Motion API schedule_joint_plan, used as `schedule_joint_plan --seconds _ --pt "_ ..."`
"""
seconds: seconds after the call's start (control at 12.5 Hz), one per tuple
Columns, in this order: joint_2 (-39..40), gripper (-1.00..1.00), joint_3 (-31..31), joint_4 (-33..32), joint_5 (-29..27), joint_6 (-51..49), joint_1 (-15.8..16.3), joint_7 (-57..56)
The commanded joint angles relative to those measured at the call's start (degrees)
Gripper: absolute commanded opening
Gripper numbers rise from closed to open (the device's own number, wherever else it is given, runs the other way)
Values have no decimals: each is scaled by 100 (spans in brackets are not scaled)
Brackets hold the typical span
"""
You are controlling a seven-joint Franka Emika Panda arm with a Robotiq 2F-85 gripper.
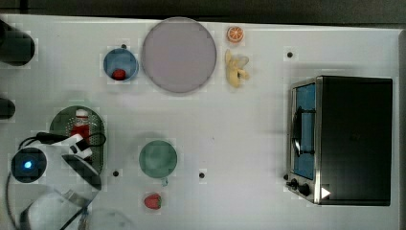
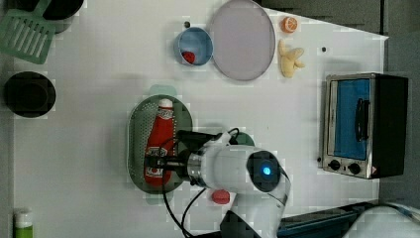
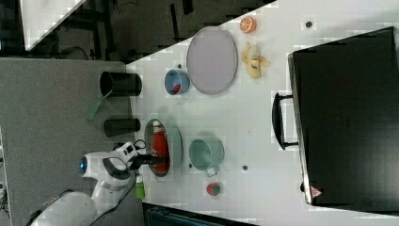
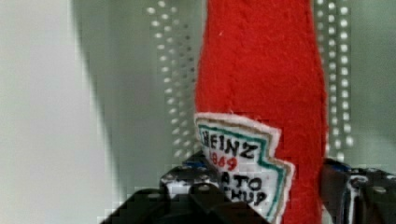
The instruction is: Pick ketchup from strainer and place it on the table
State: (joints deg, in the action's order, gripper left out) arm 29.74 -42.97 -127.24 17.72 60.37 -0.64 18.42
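**Wrist view: ketchup between the pincer fingers**

The red felt ketchup (image 4: 261,84), its white label reading "HEINZ", lies in the pale green strainer (image 4: 154,84), whose perforated bottom shows on both sides. The pincer (image 4: 261,196) straddles the labelled end, one dark finger (image 4: 191,191) pressed on each flank. White desk (image 4: 37,116) borders the strainer.

Table (image 1: 249,124): white top, small dark holes. Directly on it: pale green strainer (image 1: 98,143), round green cup (image 1: 158,159), strawberry (image 1: 152,201), blue bowl (image 1: 120,63), lilac plate (image 1: 178,55), orange half (image 1: 235,34), peeled banana (image 1: 235,69), toaster oven (image 1: 342,140) at the top view's right.
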Motion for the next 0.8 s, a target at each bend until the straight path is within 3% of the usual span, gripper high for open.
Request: schedule_joint_plan --seconds 0.08,0.32,0.56,0.8 --pt "-1038 21 -671 308 -560 -288 -423 231" --pt "-1670 21 -899 635 -1382 -1275 -780 -150" --pt "-2032 21 -818 1143 -2057 -2500 -1137 -1248" --pt "-2179 21 -456 1633 -2134 -3149 -1540 -1842"
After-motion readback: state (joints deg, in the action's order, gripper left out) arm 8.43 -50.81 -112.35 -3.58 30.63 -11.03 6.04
